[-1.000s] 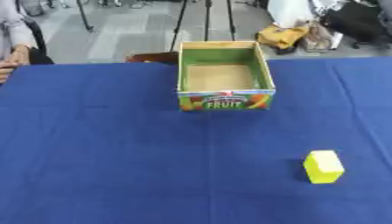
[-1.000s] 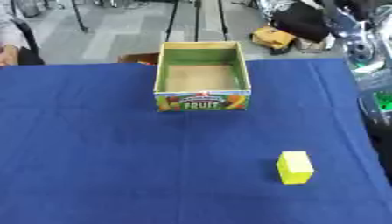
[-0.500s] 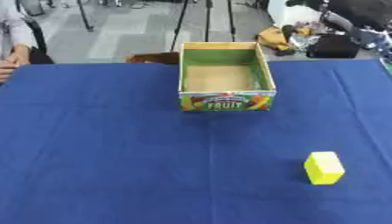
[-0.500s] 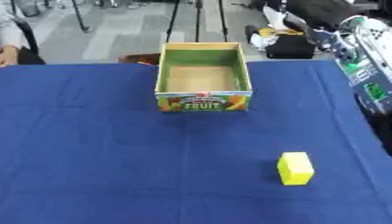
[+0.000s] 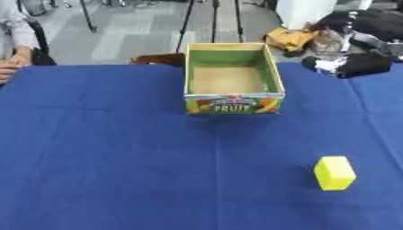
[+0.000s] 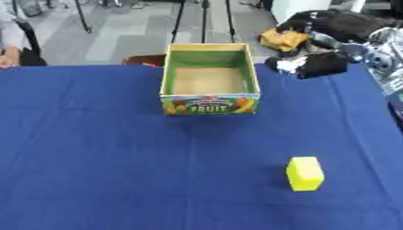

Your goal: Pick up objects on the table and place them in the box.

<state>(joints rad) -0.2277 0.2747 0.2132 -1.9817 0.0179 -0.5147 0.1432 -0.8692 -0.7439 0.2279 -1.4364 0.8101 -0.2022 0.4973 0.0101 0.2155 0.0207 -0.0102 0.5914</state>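
Observation:
An open cardboard box [image 5: 234, 103] with green inner walls and a "FRUIT" label stands at the far middle of the blue table [image 5: 118, 157]. Its brown floor looks bare. A yellow block [image 5: 334, 173] lies on the cloth at the near right, well apart from the box. My right hand [image 6: 321, 64], black and blurred, hovers at the far right, just right of the box's rim. Something pale shows at its left end [image 6: 287, 65]; whether that is a held thing or part of the hand is unclear. My left hand shows in no view.
A person's hand [image 5: 8, 68] rests at the table's far left edge. A brown object [image 5: 160, 59] sits just behind the box's left corner. Bags [image 5: 289, 37] and stand legs [image 5: 189, 22] are on the floor beyond the table.
My right arm has come in from the upper right and its hand has moved left and down toward the box. The box and the yellow block have stayed put.

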